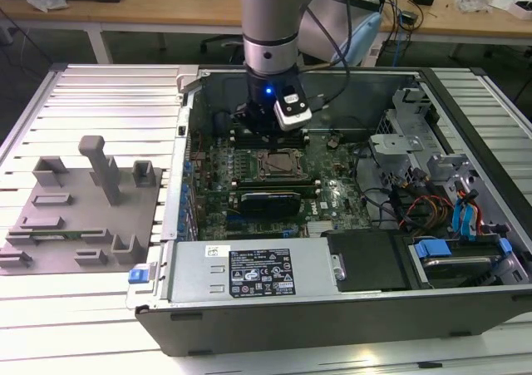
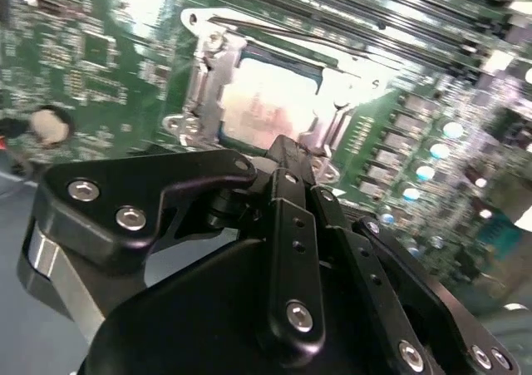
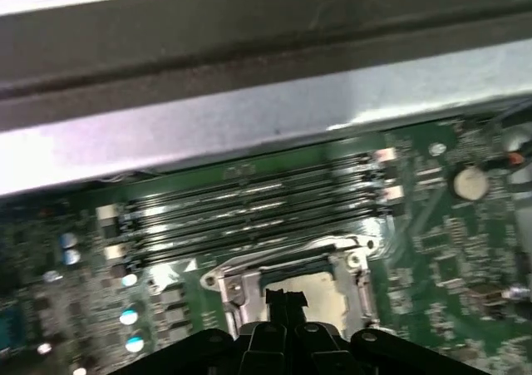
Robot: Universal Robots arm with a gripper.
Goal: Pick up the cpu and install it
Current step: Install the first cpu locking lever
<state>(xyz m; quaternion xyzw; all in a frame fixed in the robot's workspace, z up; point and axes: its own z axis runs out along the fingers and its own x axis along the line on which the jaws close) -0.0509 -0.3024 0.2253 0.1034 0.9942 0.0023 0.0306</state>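
The cpu [image 2: 264, 101] is a pale silvery square lying flat inside the metal-rimmed socket frame [image 2: 202, 84] on the green motherboard; it also appears in the first wrist view [image 3: 322, 298]. In the exterior view the socket [image 1: 275, 165] sits mid-board in the open computer case. My gripper [image 1: 264, 138] hangs just above the socket's far edge. Both wrist views show its black fingers pressed together with nothing between them, the gripper [image 2: 287, 152] standing close over the cpu's near edge; I cannot tell whether the gripper [image 3: 281, 297] touches the chip.
A grey moulded tray [image 1: 83, 213] with upright pegs lies on the slatted table at the exterior view's left. A long silver labelled box [image 1: 249, 271] lines the case's near wall. Memory slots [image 3: 249, 204] run beside the socket. Drive cages and cables [image 1: 432, 200] crowd the right.
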